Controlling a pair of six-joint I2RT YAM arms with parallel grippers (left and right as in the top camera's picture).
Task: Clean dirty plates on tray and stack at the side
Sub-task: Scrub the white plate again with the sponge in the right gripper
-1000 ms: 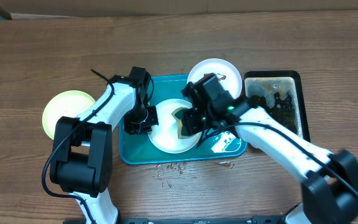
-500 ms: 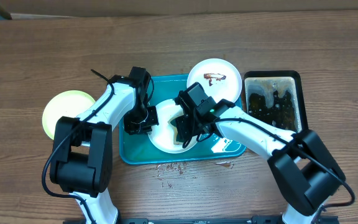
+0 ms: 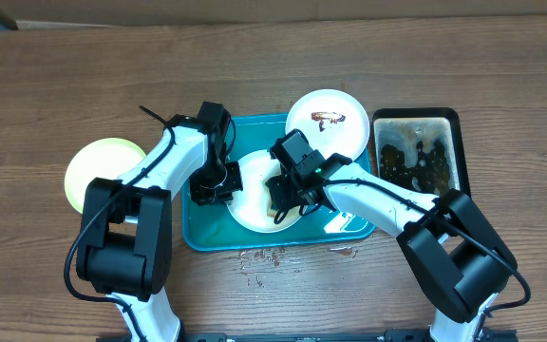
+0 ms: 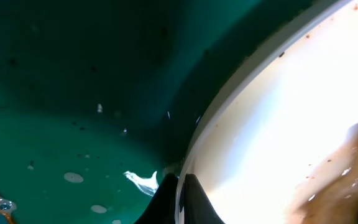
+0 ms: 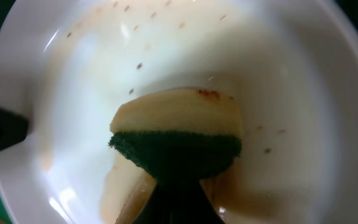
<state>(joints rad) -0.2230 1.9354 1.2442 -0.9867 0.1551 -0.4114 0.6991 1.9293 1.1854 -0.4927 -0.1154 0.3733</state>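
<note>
A white plate [image 3: 252,195] lies in the teal tray [image 3: 202,233]. My left gripper [image 3: 219,182] is shut on its left rim; the left wrist view shows both fingers [image 4: 180,200] pinching the rim [image 4: 241,106]. My right gripper [image 3: 280,195] is shut on a sponge with a yellow body and green scrub side [image 5: 176,134] and presses it onto the plate's wet, brown-tinged inside [image 5: 278,81]. A second white plate [image 3: 329,121] with a brown-orange smear rests at the tray's back right corner. A pale yellow-green plate [image 3: 98,163] lies on the table to the left.
A black-rimmed basin of dirty brown water [image 3: 418,157] stands right of the tray. Brown splashes [image 3: 264,255] spot the wooden table in front of the tray. Water droplets lie on the tray floor [image 4: 73,177].
My right gripper has moved down with the sponge, onto the plate. The left gripper and the plate have stayed put.
</note>
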